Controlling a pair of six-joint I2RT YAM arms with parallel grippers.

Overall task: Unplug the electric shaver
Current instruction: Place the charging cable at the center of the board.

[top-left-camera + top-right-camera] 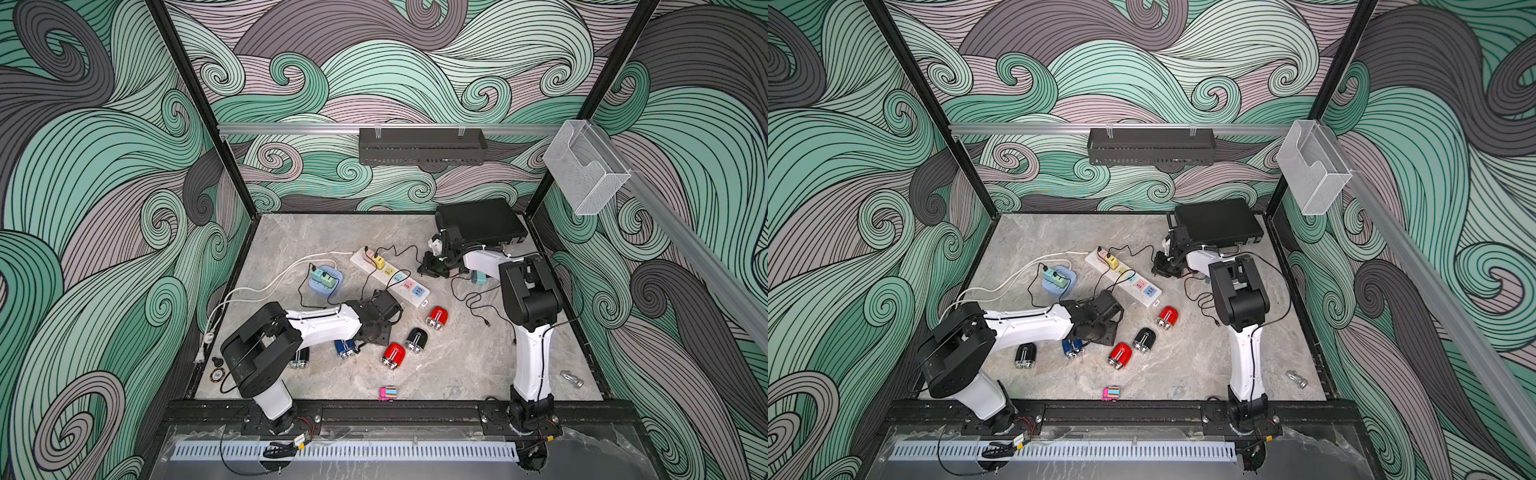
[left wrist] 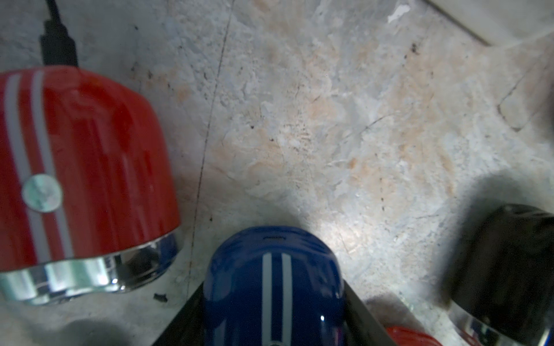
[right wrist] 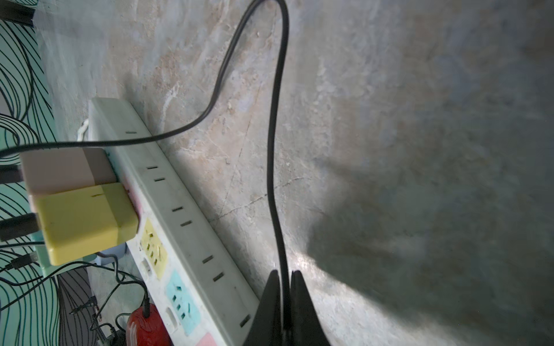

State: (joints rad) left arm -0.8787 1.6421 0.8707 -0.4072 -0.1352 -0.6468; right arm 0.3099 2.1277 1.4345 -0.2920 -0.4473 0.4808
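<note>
The left gripper hangs low over the marble tabletop with the blue electric shaver lying between its part-open jaws, fingers close along the shaver's sides; whether they press it I cannot tell. Just beside that gripper, clear of the blue one, lies a red electric shaver with a black plug seated in its rounded end. Farther right the white power strip carries a pink adapter and a yellow adapter side by side. Beside the strip the right gripper has its jaws nearly together, pinching a black cable that loops ahead of it and back toward the pink adapter
</note>
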